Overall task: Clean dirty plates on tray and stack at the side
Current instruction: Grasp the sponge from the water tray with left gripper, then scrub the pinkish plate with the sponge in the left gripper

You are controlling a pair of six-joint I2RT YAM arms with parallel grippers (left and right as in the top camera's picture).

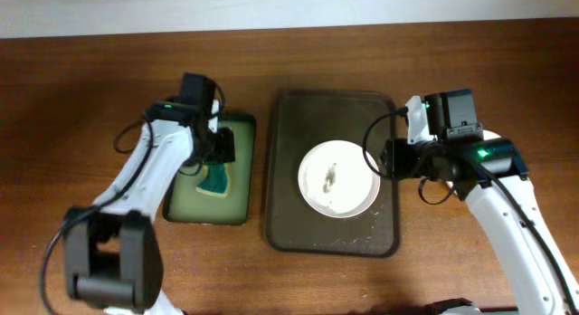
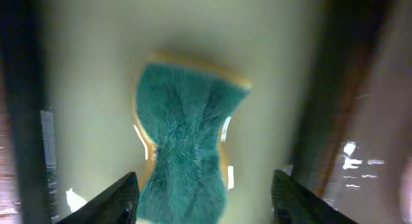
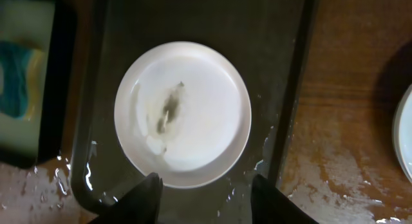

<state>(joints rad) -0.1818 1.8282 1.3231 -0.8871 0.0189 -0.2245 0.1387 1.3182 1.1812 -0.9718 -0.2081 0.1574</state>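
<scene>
One white plate point(image 1: 339, 177) with a dark smudge lies in the big brown tray point(image 1: 288, 220) on the desk point(image 1: 72, 80), seen from above. The left hand point(image 1: 220, 157) hangs over the sponge point(image 1: 215, 181) in the small green tray point(image 1: 239, 195). Left wrist — this hand is open wide, the sponge between its fingers point(image 2: 122, 198). Right wrist — the right hand point(image 3: 207, 197) is open wide too, by the plate's near edge.

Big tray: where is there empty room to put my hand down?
Bare tray floor lies between the plate and the far rim, and along the left rim. The plate's right side is crowded by the right gripper.
</scene>
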